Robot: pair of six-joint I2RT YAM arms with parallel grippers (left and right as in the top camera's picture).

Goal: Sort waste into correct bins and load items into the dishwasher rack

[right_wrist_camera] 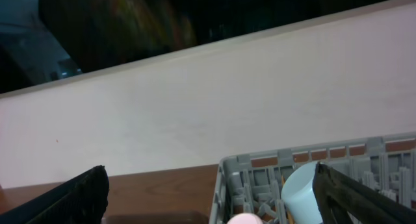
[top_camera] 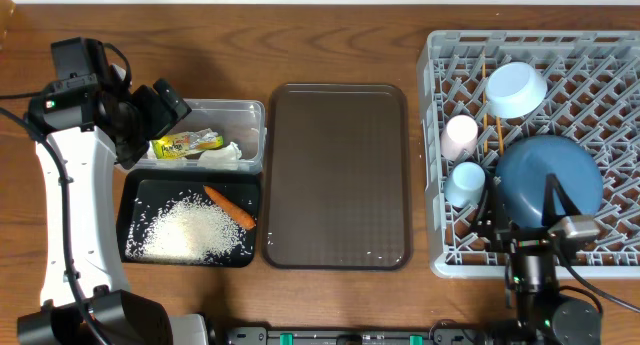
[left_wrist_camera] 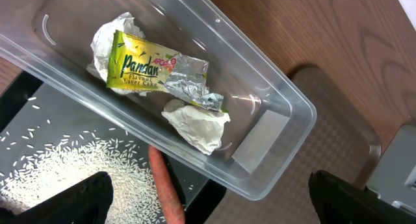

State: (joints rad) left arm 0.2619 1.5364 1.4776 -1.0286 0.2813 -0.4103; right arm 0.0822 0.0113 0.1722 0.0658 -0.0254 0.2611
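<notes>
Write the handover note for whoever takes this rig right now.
Left gripper: open, empty, above the clear rectangular plastic box.
Right gripper: open, empty, at the near side of the grey plastic lattice rack.
Box holds the yellow-green snack wrapper and crumpled white tissue. Shallow black tray holds the loose white rice and orange carrot.
Rack holds the dark-blue round plate, pale-blue bowl, small pink cup, small light-blue cup and wooden chopsticks.
Done: waste binned, dishes racked, as far as shows.
Left: no stray items show on the brown serving tray; probably just retract.
</notes>
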